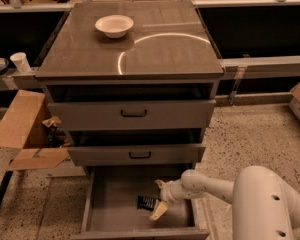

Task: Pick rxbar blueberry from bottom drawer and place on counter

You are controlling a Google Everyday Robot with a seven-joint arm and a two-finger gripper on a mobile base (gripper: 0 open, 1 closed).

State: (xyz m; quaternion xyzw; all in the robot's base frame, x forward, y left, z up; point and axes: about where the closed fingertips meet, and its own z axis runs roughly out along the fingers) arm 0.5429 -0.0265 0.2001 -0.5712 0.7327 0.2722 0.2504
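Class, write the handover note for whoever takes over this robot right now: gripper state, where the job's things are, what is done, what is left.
Gripper: open, low inside the bottom drawer, at the right end of the rxbar blueberry; nothing held.
Bar: lying flat on the drawer floor, right of centre.
Counter: holds only a white bowl near its back edge.
Done: bottom drawer pulled out, gripper brought to the bar.
Left: close on the bar, lift it out of the drawer, set it on the counter.
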